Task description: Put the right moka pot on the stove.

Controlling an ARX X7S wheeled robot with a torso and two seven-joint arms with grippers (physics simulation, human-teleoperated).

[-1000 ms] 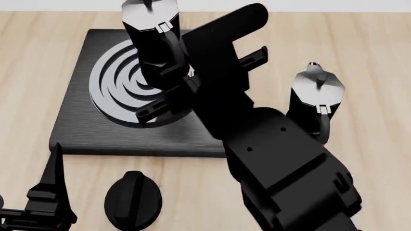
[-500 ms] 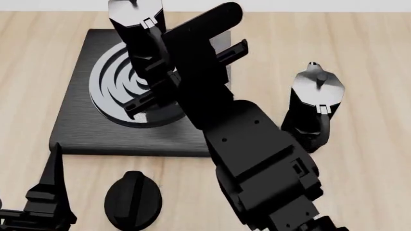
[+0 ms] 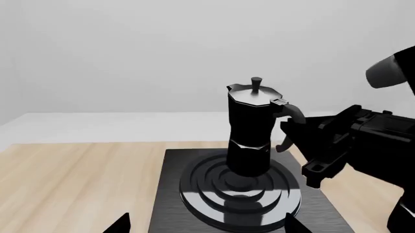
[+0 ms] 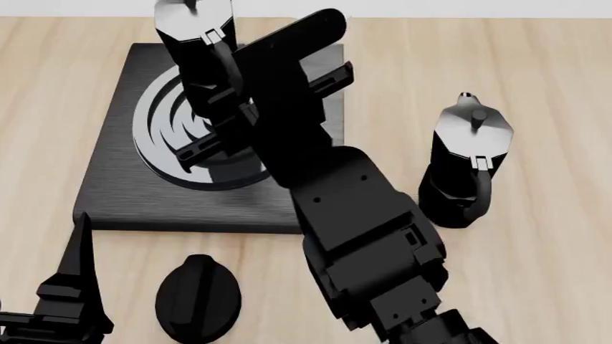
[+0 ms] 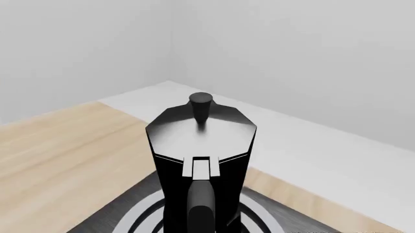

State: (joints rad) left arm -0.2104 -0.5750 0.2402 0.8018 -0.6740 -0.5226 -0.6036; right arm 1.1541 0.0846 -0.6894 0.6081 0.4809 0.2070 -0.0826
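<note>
Upper left of the head view, we note the left moka pot (image 4: 196,43) upright over the stove (image 4: 115,186) burner rings, the right gripper (image 4: 234,118) pinching its handle side; the left gripper (image 4: 67,301) idles low, closure unclear.

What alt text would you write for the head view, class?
The right gripper holds a moka pot by its handle over the stove burner rings. A second pot stands on the wooden table to the right; a black knob lies nearer.
</note>
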